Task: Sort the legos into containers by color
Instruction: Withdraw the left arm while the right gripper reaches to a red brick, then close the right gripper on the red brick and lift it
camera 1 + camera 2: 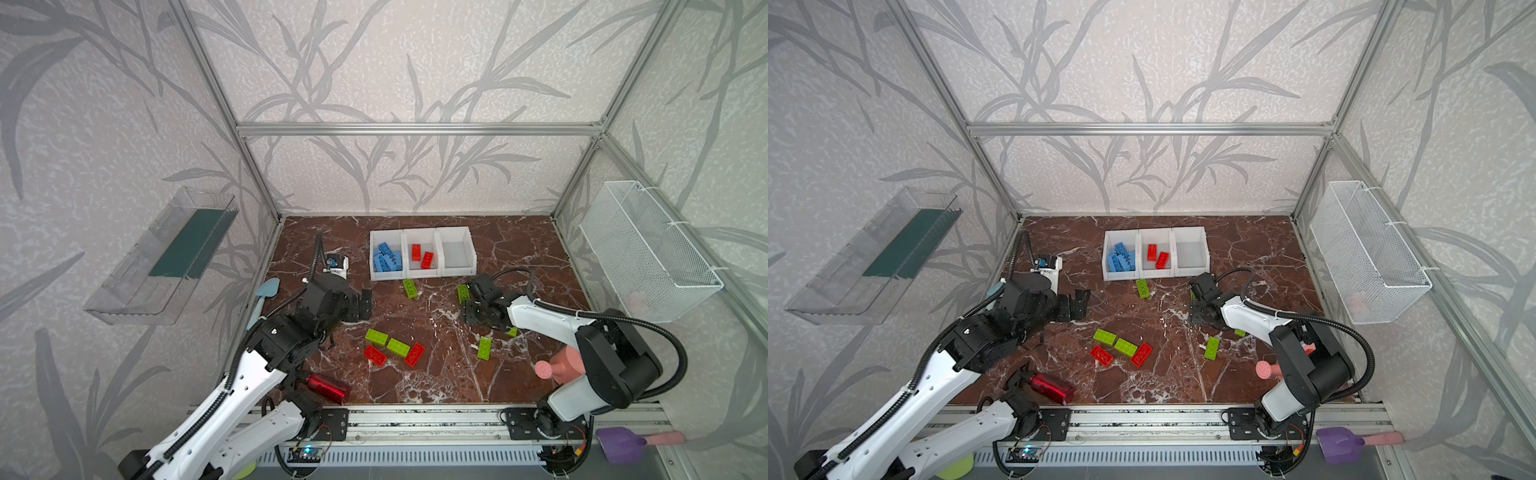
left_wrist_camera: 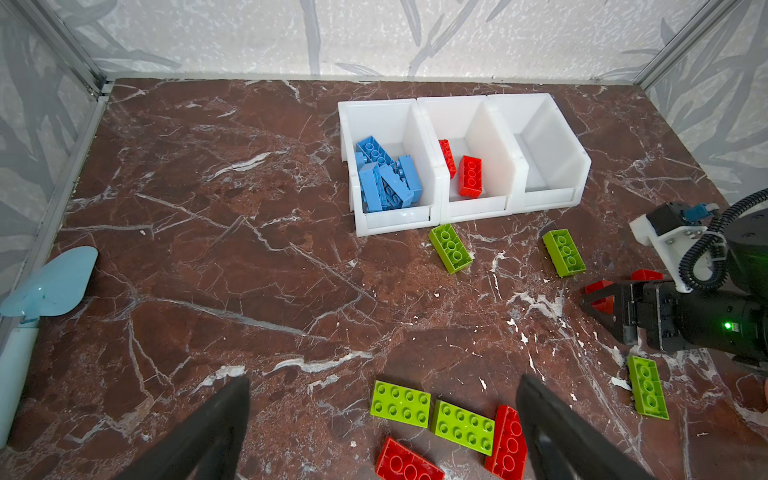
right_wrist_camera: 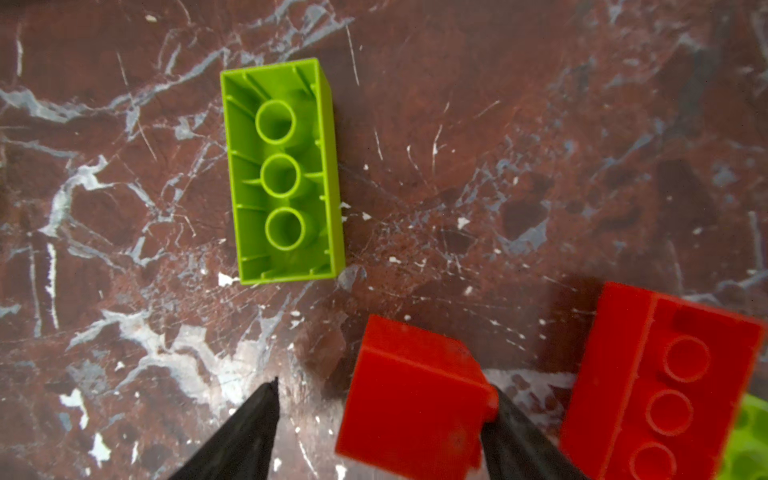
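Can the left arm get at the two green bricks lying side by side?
Probably yes. The left gripper hangs open close to the two green bricks, with only bare table between and nothing on top of them.

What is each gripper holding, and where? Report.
Nothing yet: left gripper is open and empty; right gripper straddles a red brick, one finger touching its corner.

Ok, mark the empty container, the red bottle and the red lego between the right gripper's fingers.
empty container [image 1: 457,254]: in a top view, its bare floor.
red bottle [image 1: 327,387]: in a top view, mid body.
red lego [image 3: 415,399]: right wrist view, its broad face.
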